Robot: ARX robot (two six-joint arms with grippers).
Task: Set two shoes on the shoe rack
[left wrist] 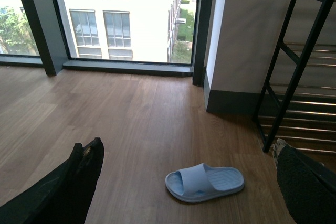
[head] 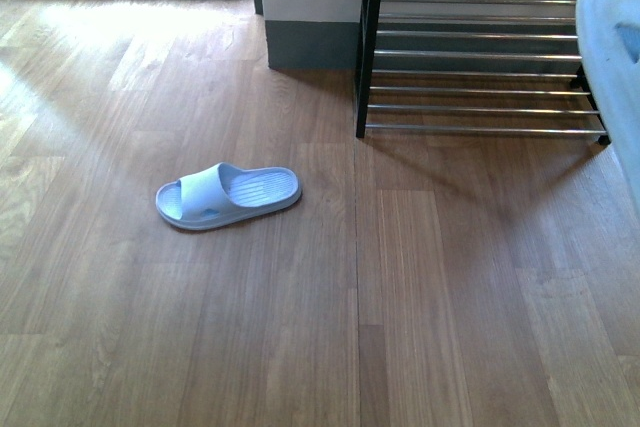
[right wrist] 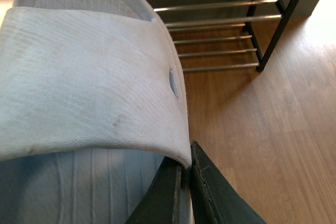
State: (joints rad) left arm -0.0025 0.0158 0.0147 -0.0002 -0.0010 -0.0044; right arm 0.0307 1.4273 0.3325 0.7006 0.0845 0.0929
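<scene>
2 pale blue slides make up the pair, and only 1 is in my grasp. My right gripper [right wrist: 188,163] pinches the held slide [right wrist: 89,77] by the rim of its broad strap, and the rest of the shoe fills most of that wrist's view. The shoe rack [head: 368,37] stands ahead of this gripper, beyond the slide's far end, with no shoe on the tiers I can see. What worries me is the hold. I judge it a thin bite on a soft, bendy strap, so the slide may swing or peel free if I move sharply. The rods are thin with open gaps, so the sole could tip through if I set it down crooked or across too few of them. Coming in low, the slide's front could also catch a front rod or a black upright. My left gripper [left wrist: 186,145] is spread wide and holds nothing. The second slide [left wrist: 205,182] lies sole down on the wooden floor [left wrist: 131,114], below and ahead of that gripper and well apart from the rack. Nothing lies between the gripper and that slide. Beside the rack a wall corner [left wrist: 247,51] with dark skirting juts out, and a window [left wrist: 121,14] runs beyond it. Neither blocks my way, though the corner sits near the rack's upright.
</scene>
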